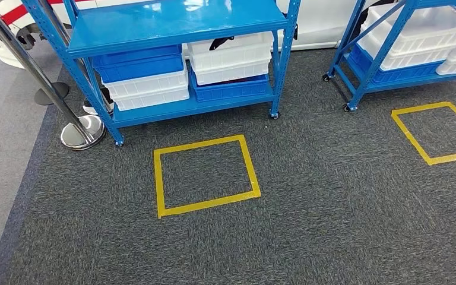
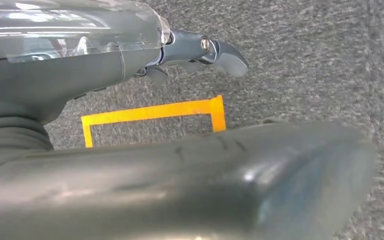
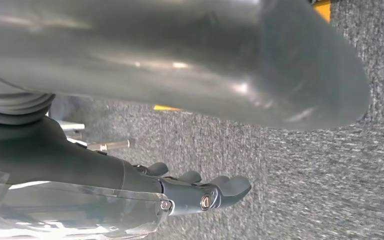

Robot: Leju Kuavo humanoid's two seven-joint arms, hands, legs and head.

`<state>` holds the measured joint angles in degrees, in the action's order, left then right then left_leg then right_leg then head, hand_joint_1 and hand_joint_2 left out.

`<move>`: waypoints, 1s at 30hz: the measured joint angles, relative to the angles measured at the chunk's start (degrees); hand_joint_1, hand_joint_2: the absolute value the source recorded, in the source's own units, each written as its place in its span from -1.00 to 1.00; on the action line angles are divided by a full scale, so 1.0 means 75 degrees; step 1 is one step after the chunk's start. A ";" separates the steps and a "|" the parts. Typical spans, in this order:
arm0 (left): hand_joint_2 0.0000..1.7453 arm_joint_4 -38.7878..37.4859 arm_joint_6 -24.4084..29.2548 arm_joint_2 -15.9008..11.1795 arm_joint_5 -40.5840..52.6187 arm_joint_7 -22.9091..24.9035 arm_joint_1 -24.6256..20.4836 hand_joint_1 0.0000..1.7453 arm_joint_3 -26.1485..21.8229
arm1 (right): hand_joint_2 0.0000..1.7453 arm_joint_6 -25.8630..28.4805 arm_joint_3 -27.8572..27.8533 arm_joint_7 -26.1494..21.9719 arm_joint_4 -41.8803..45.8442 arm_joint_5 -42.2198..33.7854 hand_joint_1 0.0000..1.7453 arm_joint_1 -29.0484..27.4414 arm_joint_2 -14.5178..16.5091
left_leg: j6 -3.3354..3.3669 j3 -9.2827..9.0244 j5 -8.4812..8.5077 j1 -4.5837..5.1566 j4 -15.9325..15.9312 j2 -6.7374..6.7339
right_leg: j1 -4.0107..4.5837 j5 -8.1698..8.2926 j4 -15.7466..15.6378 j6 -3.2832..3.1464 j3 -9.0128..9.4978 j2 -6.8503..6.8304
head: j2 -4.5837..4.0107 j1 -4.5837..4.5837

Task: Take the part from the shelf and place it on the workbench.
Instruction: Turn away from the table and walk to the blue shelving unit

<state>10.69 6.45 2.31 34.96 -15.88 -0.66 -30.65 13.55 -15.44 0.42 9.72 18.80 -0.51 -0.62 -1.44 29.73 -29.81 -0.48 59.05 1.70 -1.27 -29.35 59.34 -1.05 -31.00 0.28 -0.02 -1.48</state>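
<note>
The blue metal shelf (image 1: 172, 27) on wheels stands ahead and a bit to the left, past the yellow tape square (image 1: 206, 175) on the grey carpet (image 1: 332, 208). A black part (image 1: 221, 43) lies in the top white plastic bin (image 1: 228, 53). The left robot hand (image 2: 200, 52) and right robot hand (image 3: 200, 192) hang low, holding nothing, fingers loosely curled. The left arm looks nearer. Open carpet lies between.
</note>
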 joint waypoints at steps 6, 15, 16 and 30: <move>-1.00 0.0000 0.0012 0.0017 -0.0019 0.0007 0.0048 -1.00 -0.0023 | -1.00 -0.0002 -0.0001 -0.0001 0.0001 0.0012 -1.00 -0.0037 0.0001 | -0.0023 0.1595 -0.0213 -0.0003 0.2131 -0.0177 | 0.0066 -0.0407 -0.0019 -0.0115 0.0469 -0.0078 | -0.0001 -0.0001; -1.00 -0.0003 0.0066 0.0016 -0.0023 0.0021 0.0074 -1.00 -0.0052 | -1.00 -0.0026 -0.0001 -0.0001 -0.0013 0.0015 -1.00 0.0013 0.0055 | 0.0463 0.0522 0.0674 0.0178 -0.0166 -0.0209 | 0.0071 -0.0384 0.0447 0.0183 0.0890 -0.0142 | -0.0001 0.0003; -1.00 -0.0003 0.0070 0.0020 -0.0023 0.0021 0.0076 -1.00 -0.0058 | -1.00 -0.0027 -0.0001 -0.0001 -0.0012 0.0015 -1.00 0.0025 0.0055 | 0.0478 0.0338 0.0635 0.0153 -0.0306 -0.0189 | 0.0066 -0.0243 0.0926 0.0212 0.0583 -0.0114 | -0.0001 0.0004; -1.00 -0.0017 0.0078 0.0108 -0.0030 -0.0005 0.0016 -1.00 -0.0079 | -1.00 -0.0046 -0.0007 -0.0020 -0.0006 0.0022 -1.00 -0.0053 -0.0026 | 0.0024 -0.1183 -0.0363 0.0022 0.0148 -0.0069 | -0.0049 0.0562 0.0283 0.0096 -0.0790 -0.0110 | 0.0000 -0.0011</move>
<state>10.56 7.03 3.12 34.74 -15.92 -0.54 -31.24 13.20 -15.50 0.27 9.67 18.96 -0.91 -0.82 -1.26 20.86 -32.53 -0.32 60.16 1.18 -1.64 -25.13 61.47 -0.34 -36.93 -0.54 -0.02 -1.56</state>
